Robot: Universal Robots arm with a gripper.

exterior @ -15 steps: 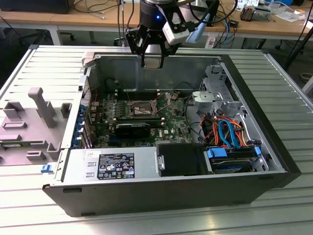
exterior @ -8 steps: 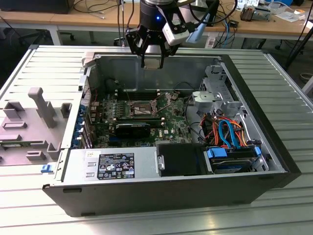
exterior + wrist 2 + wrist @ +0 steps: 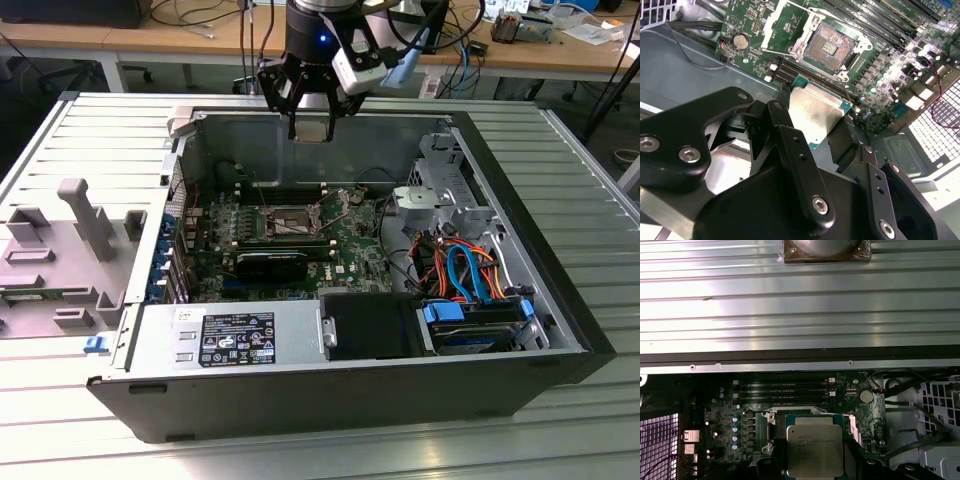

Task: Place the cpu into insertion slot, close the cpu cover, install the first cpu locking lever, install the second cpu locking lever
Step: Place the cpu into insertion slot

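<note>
My gripper [image 3: 313, 128] hangs above the open computer case, over its far wall, shut on the cpu [image 3: 313, 131]. In the second wrist view the cpu [image 3: 816, 111] is a silver-topped square on a green base, clamped between two black fingers [image 3: 779, 119]. The first wrist view has the cpu [image 3: 815, 446] in front of the motherboard. The insertion slot [image 3: 832, 45] lies bare on the board, its contacts showing; in the exterior view the insertion slot [image 3: 290, 222] is below and nearer than the gripper. The cpu cover [image 3: 776, 21] stands swung up beside the slot. A thin lever wire [image 3: 777, 51] sticks out next to it.
The motherboard [image 3: 340, 255] lies in the case floor with memory slots [image 3: 875, 17] beside the socket. A power supply [image 3: 230, 338], drive cage [image 3: 480, 325] and orange and blue cables [image 3: 460, 265] fill the near side. A grey fixture [image 3: 75, 245] rests on the ribbed table at the exterior view's left.
</note>
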